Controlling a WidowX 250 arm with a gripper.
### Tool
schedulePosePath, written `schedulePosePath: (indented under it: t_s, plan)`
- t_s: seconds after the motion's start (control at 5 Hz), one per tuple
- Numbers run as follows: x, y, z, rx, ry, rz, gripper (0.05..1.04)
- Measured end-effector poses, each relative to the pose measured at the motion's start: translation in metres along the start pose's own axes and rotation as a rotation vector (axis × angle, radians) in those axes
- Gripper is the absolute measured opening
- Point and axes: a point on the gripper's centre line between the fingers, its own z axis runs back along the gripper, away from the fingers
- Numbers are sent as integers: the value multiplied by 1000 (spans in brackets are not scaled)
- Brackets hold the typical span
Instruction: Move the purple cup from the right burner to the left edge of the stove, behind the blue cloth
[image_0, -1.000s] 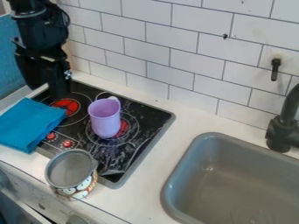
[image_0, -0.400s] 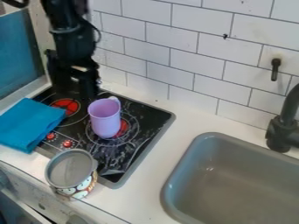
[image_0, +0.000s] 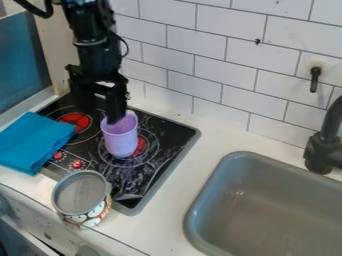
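Observation:
The black gripper (image_0: 102, 113) hangs over the back left part of the stove, its two fingers apart. A purple cup (image_0: 121, 142) stands upright on the stove's right-hand red burner. The fingertip on the right overlaps the cup's rim and opening; whether it touches the cup or reaches inside, I cannot tell. The cup's handle side is partly hidden behind the gripper.
A folded blue cloth (image_0: 32, 143) lies over the left side of the black stove (image_0: 155, 165). In front stands a patterned pot or can (image_0: 83, 196). To the right are a grey sink (image_0: 280, 200) and a black faucet (image_0: 323, 150); white tiled wall behind.
From the upper left, the gripper has moved right and somewhat down in the view, up to the purple cup. Cup, cloth and pot have stayed in place.

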Motion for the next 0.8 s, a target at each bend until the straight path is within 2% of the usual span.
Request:
schedulePosePath:
  t_s: [0.2,0.4,0.6,0.8]
  plan:
    - [4,0,-6,-12,7,23,1000]
    - [6,1,-18,-18,38,34,1000]
    - [4,0,-29,2,81,13,1000]
    - [5,-2,-35,12,90,-2,963]
